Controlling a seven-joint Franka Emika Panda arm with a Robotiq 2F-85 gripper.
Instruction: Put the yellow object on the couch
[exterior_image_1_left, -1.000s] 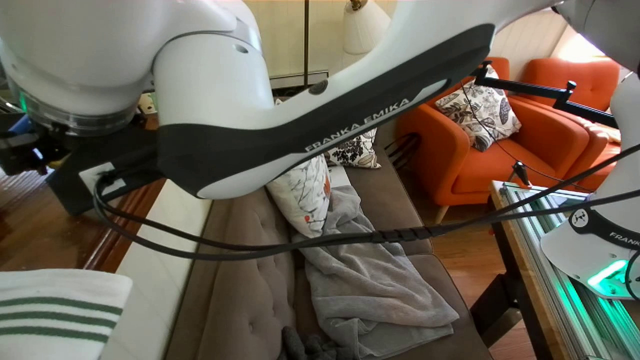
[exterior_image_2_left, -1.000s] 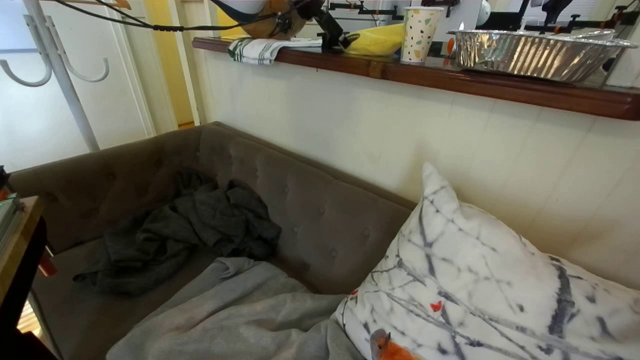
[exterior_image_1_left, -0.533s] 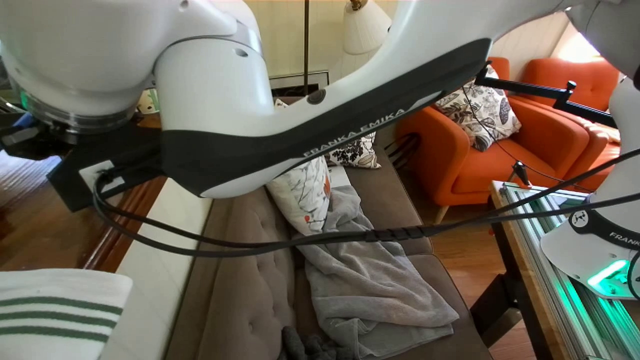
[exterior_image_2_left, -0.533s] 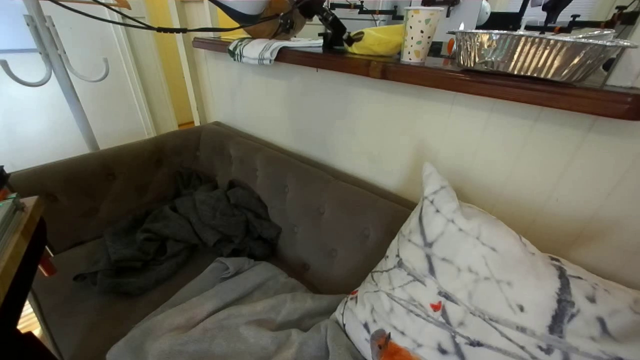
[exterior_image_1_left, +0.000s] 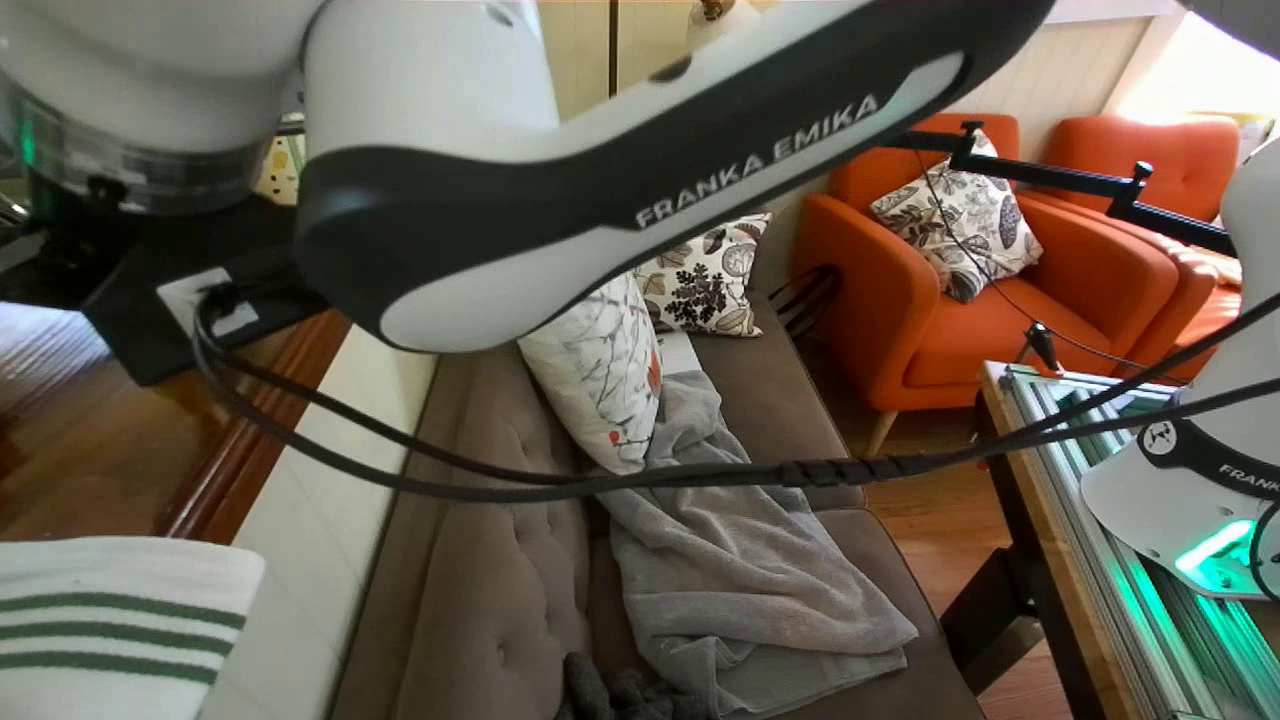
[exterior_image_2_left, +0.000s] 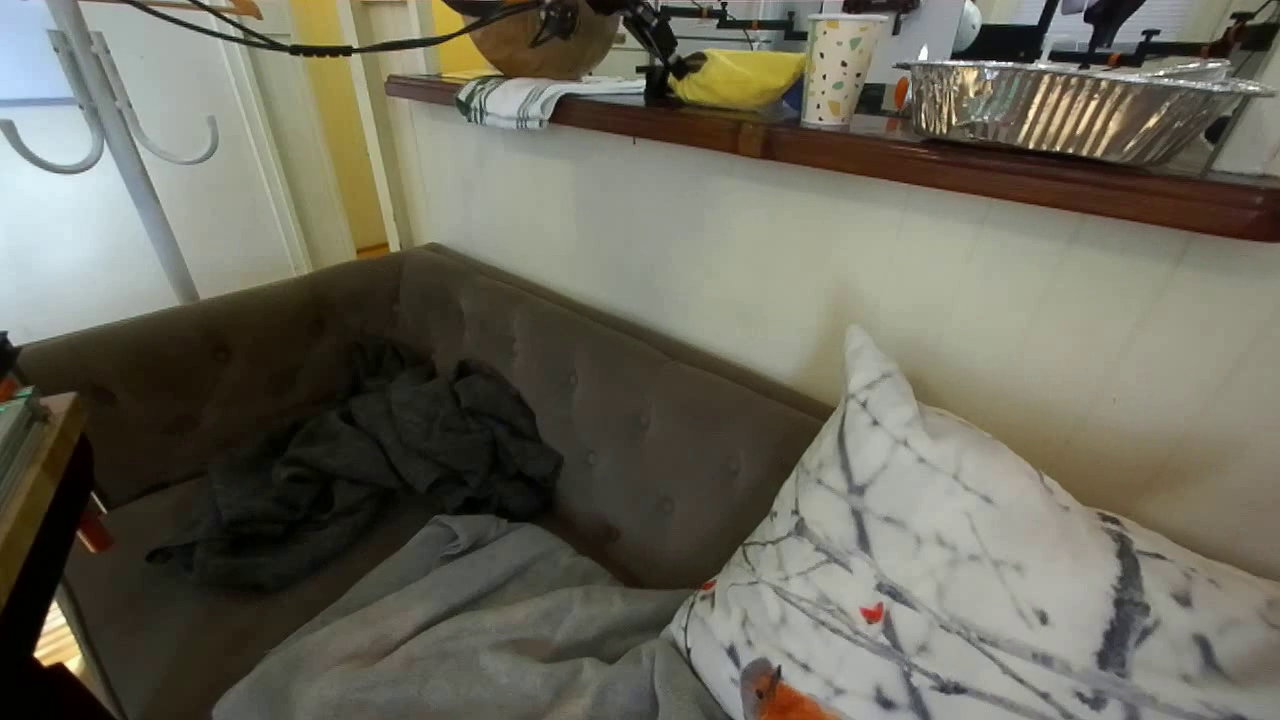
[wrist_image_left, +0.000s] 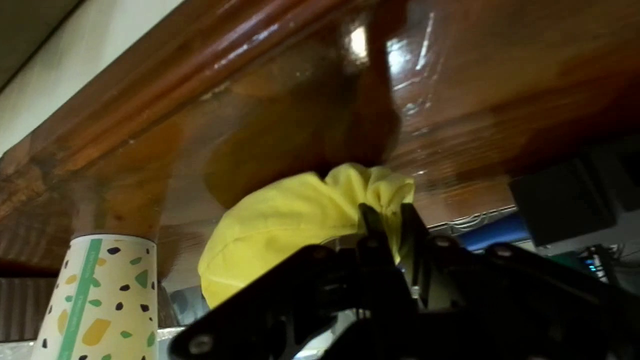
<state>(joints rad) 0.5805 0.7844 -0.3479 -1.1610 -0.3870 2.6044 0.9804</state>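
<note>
The yellow object (wrist_image_left: 280, 230), soft and rounded, is gathered into folds at one end. Around those folds my gripper (wrist_image_left: 388, 207) is shut, the cloth pinched between both dark fingertips in the wrist view. In an exterior view the yellow object (exterior_image_2_left: 738, 80) is at the wooden ledge, the gripper (exterior_image_2_left: 686, 68) at its left end. Whether it touches the ledge I cannot tell. The grey-brown tufted couch (exterior_image_2_left: 640, 430) stands below, against the wall; it also shows as a couch (exterior_image_1_left: 470, 600) from above, where arm and frame edge conceal the fingertips and yellow object.
A patterned paper cup (exterior_image_2_left: 842, 70) stands close beside the yellow object, with a foil tray (exterior_image_2_left: 1070, 110) beyond it. A striped towel (exterior_image_2_left: 545, 98) hangs over the ledge (exterior_image_2_left: 900, 155). On the couch lie a grey blanket (exterior_image_1_left: 750, 560), a dark cloth (exterior_image_2_left: 400, 450) and a printed pillow (exterior_image_2_left: 960, 560).
The jaws have closed on the yellow object. In an exterior view its gripped end has shifted a little left with the gripper, away from the cup. The gripper has stayed at about the same height.
</note>
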